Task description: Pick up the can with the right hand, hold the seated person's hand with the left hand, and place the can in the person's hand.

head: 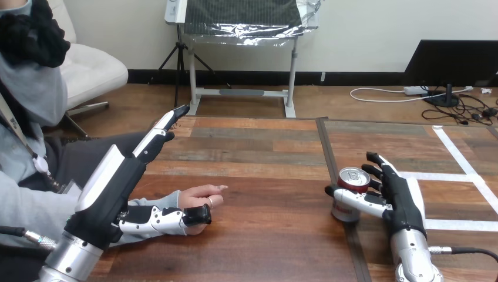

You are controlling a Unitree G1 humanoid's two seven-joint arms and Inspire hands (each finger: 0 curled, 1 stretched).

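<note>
Wooden bench (pixel 264 176), laid in planks of mixed brown tones, is seen across the lower part of the frame. The surface is divided by a dark seam (pixel 327 154), which is run from the upper middle toward the bottom edge. At the right of the frame, strips of white tape (pixel 455 154) are stuck down, one laid slantwise and others laid level.

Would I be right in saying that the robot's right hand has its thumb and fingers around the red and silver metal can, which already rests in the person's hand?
Not quite: the red and silver metal can stands upright on the wooden table, apart from the person's hand. The right hand does have its thumb and fingers around it, as the head view shows.
</note>
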